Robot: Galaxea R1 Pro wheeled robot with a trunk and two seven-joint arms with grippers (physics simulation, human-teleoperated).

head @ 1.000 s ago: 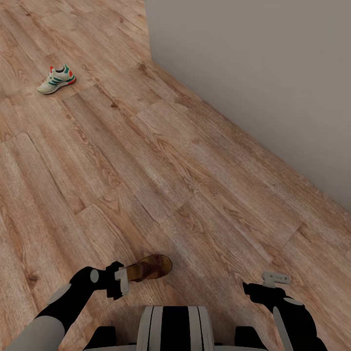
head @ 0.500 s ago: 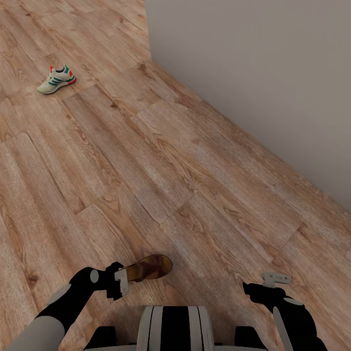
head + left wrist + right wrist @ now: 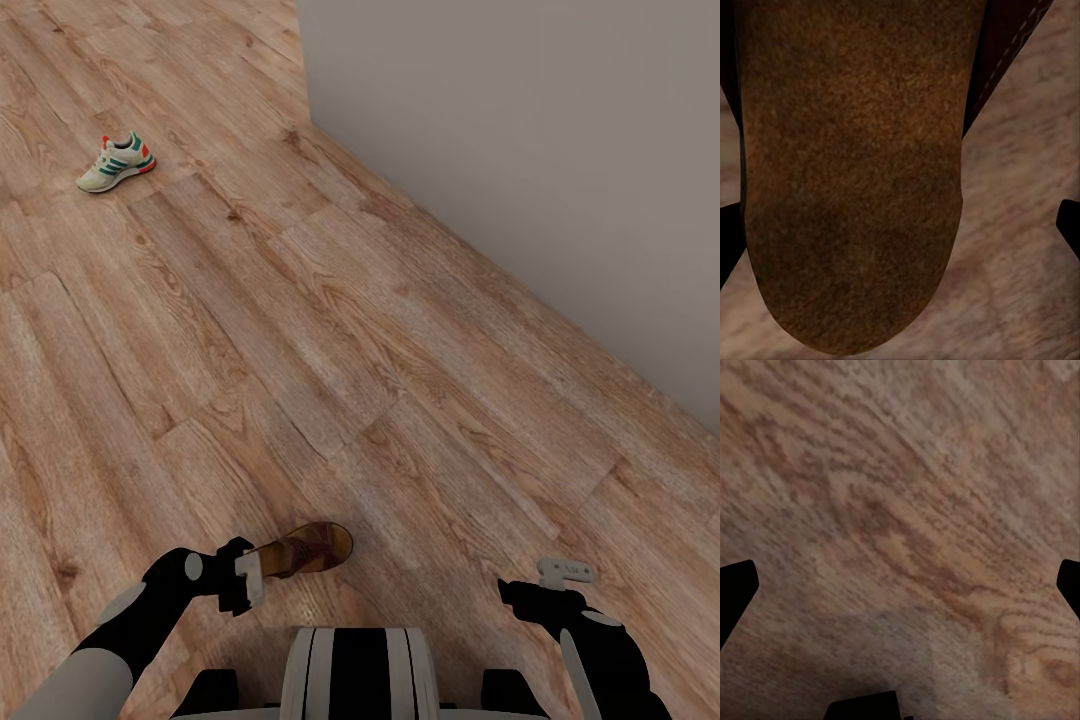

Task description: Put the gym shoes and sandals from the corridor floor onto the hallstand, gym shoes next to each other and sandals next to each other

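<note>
The left gripper (image 3: 262, 570) is open around one end of a sandal (image 3: 305, 549), low in front of the trunk; the sandal sticks out from its fingers along the floor (image 3: 300, 330). In the left wrist view the sandal's brown sole (image 3: 851, 172) sits between the dark fingertips (image 3: 1069, 225). The right gripper (image 3: 566, 572) hangs empty, its fingers spread wide over bare planks. One gym shoe (image 3: 117, 163) lies far off, well apart from both grippers, near the wall (image 3: 520, 150).

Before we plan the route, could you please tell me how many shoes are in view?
2. A gym shoe lies far off on the floor, ahead to the left; a sandal is at the left tool. Others may be out of frame.
</note>
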